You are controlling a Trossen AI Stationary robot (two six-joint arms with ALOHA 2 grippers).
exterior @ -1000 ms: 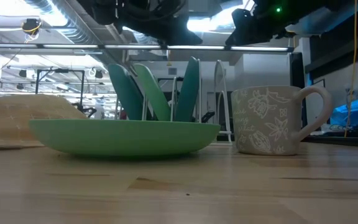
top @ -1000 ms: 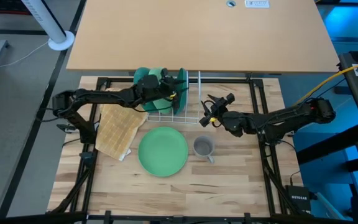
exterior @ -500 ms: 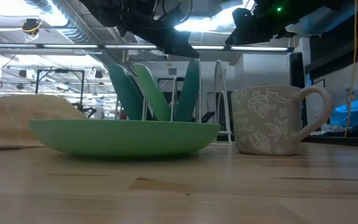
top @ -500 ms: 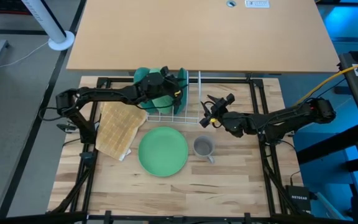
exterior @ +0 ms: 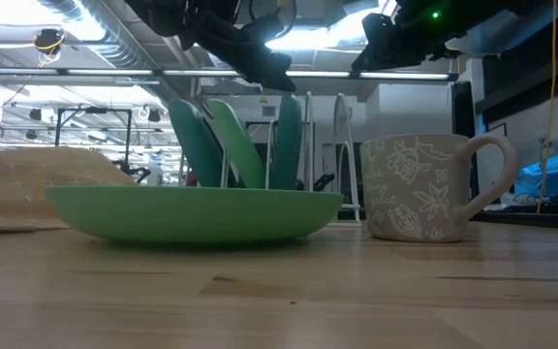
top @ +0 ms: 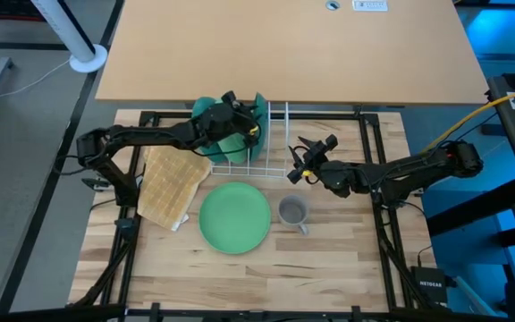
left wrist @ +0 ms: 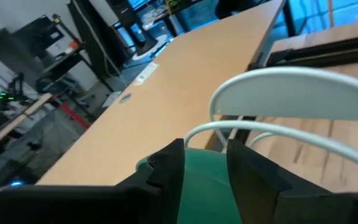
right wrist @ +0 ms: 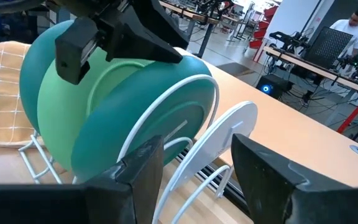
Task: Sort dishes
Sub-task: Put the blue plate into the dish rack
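High view: the left pincer (top: pixel 240 121) sits over the white wire rack (top: pixel 256 161) at the table's far middle, its fingers about the rim of the dark teal plate (top: pixel 259 116) standing in the rack beside a lighter green and another teal plate. A light green plate (top: pixel 234 217) lies flat near the middle of the table (top: pixel 329 268), the grey mug (top: pixel 291 211) just to its right, the tan cloth (top: pixel 168 183) to its left. The right pincer (top: pixel 304 159) waits right of the rack, spread wide and empty.

Low view: the teal plate stands nearly upright between the wires, the left pincer on its top edge.

Left wrist view: the two fingers (left wrist: pixel 166 168) straddle the green rim; whether they already press it is hard to say.

Right wrist view: the left pincer grips at the top of the stacked plates.

To do this step well, seat the plate fully in its slot, then let go straight upward so no neighbour tips.
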